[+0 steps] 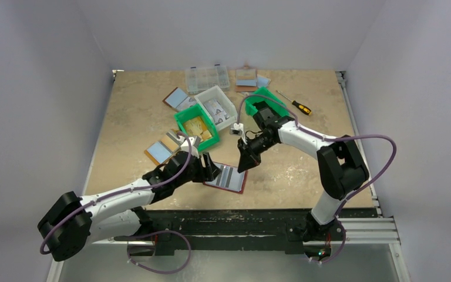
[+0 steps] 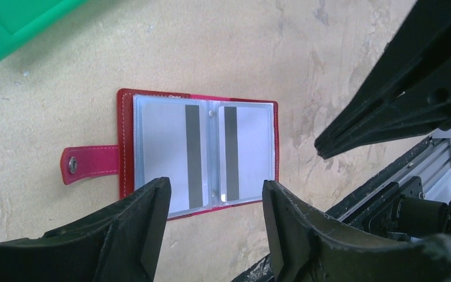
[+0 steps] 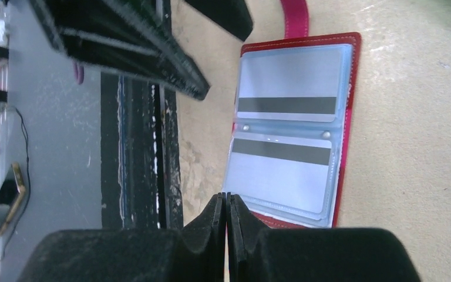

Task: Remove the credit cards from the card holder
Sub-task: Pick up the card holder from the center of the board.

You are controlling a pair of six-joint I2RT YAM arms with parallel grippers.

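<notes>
Card holder (image 2: 126, 153) lies open and flat on the table (image 1: 305, 153) close to its near edge, between the two grippers, with its red tab (image 2: 88, 164) sticking out to one side. Credit cards (image 2: 161, 153): one in each panel, both fully seated in clear sleeves (image 2: 214, 126), dark stripes toward the spine. Left gripper (image 2: 214, 194): fingers spread, empty, straddling the holder's near edge. Right gripper (image 3: 226, 202): fingers pressed together with nothing between them, tip just beside one end of the holder.

Risks as judged from here. No card edge shows proud of a sleeve, so a pinch would likely take sleeve and card together and lift the whole holder. Nothing pins the holder, so a push from the shut right tip could slide it toward the table edge, or fold one panel over. The plastic looks slick, so a dragging fingertip may skid. The two grippers are near each other over a small target, and contact between them is possible if both advance.
</notes>
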